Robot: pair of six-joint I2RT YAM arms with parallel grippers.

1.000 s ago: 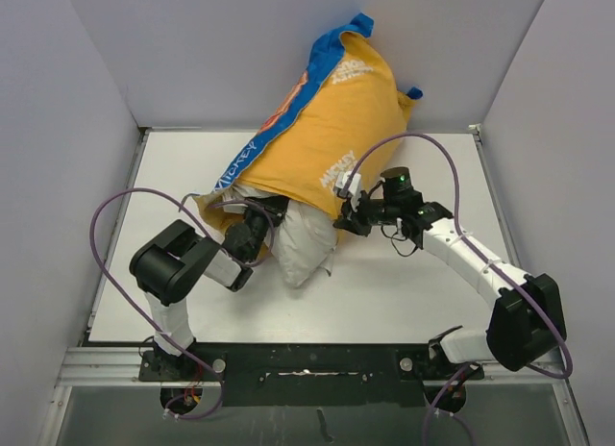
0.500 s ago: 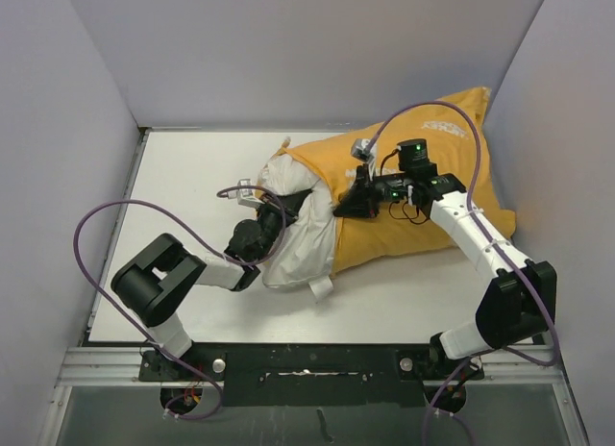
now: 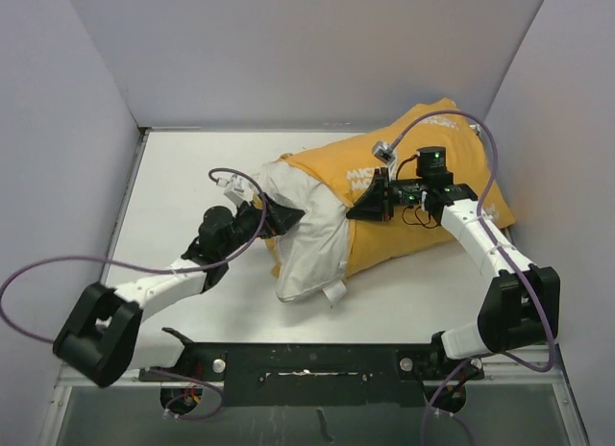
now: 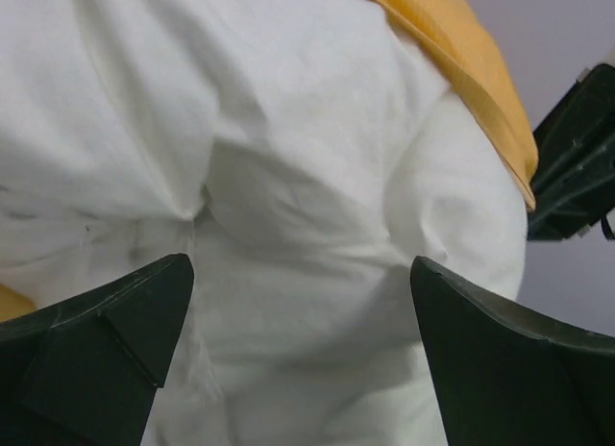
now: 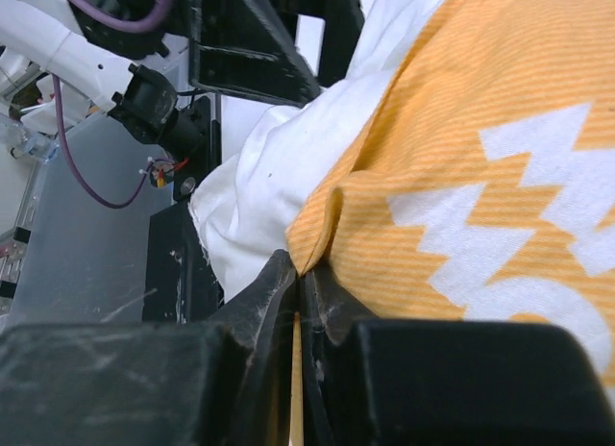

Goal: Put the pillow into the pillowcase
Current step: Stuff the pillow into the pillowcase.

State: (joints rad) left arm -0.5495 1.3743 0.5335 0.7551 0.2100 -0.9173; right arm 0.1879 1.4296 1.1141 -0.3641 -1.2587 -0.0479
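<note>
The pillowcase point(image 3: 428, 182) lies mustard-yellow side up at the right back of the table, its mouth facing left. Out of that mouth bulges the white pillow point(image 3: 309, 242), its near half uncovered. My right gripper point(image 3: 369, 202) is shut on the pillowcase's hem point(image 5: 309, 242), with the pillow point(image 5: 258, 182) just beyond. My left gripper point(image 3: 282, 215) stands open right at the pillow's left end. In the left wrist view the pillow point(image 4: 288, 177) fills the space ahead of the spread gripper point(image 4: 303, 307), with a strip of pillowcase point(image 4: 463, 57) at the upper right.
Grey walls point(image 3: 288, 52) close in the white table point(image 3: 183, 177) at the back and both sides. Purple cables point(image 3: 34, 283) loop off both arms. A black rail point(image 3: 307, 355) runs along the near edge.
My left gripper has opened, let go of the pillow and moved a little toward the near edge with its arm stretched low. The right gripper stays shut on the hem, and the bundle has settled on the table.
</note>
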